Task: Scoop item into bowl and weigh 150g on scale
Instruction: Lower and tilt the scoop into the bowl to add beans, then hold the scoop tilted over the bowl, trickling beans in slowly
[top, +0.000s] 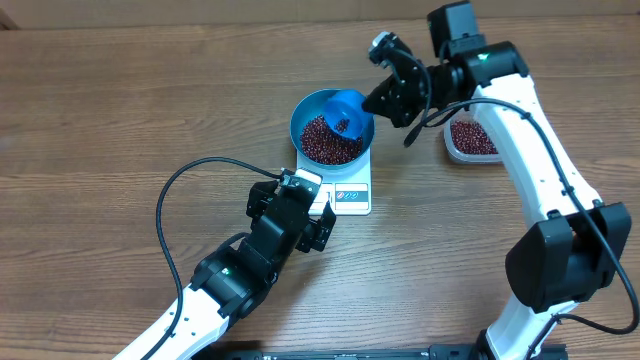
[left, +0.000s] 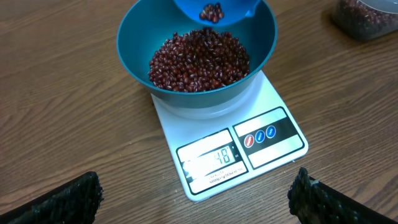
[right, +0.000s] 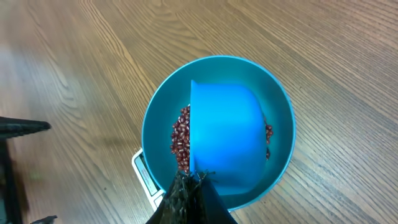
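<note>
The left arm (top: 190, 310) and right arm (top: 530, 150) are white tubular links joined by blocky black housings, each with a small green light. A thin black cable (top: 160, 215) loops off the left arm. The left hand (top: 297, 207) and right hand (top: 392, 90) are black, and the left's fingers (left: 62, 199) are knobbly.

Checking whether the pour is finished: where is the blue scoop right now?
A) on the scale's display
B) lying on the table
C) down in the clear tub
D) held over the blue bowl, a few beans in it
D: the right gripper holds the scoop over the bowl, and the left wrist view shows a few beans in it.
</note>
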